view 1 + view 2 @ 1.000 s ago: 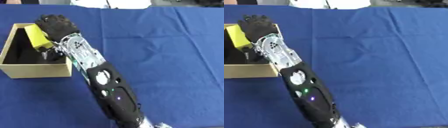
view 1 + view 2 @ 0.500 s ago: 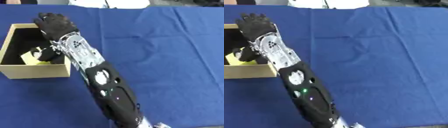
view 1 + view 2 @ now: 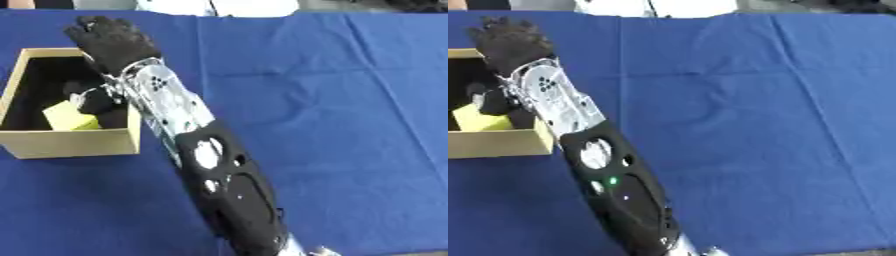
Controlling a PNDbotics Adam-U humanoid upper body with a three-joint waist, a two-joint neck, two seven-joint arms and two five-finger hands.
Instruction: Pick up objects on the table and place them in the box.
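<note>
A tan cardboard box [image 3: 72,143] with a dark inside stands at the left of the blue table. A yellow block [image 3: 70,118] lies in its near part. My right hand [image 3: 114,42] hovers over the box's right wall, open, fingers spread and pointing to the far side. Its thumb [image 3: 90,101] hangs down inside the box, close to the block, and I cannot tell whether they touch. The black and silver forearm [image 3: 179,125] runs from the bottom edge up to the box and hides part of the box's right wall. My left hand is out of view.
The blue cloth [image 3: 332,110] covers the whole table, with faint creases near the middle. Something white [image 3: 219,6] sits past the far edge.
One second ago the hand held the yellow block above the box. It has since let go with its fingers straightened, and the block now lies inside the box.
</note>
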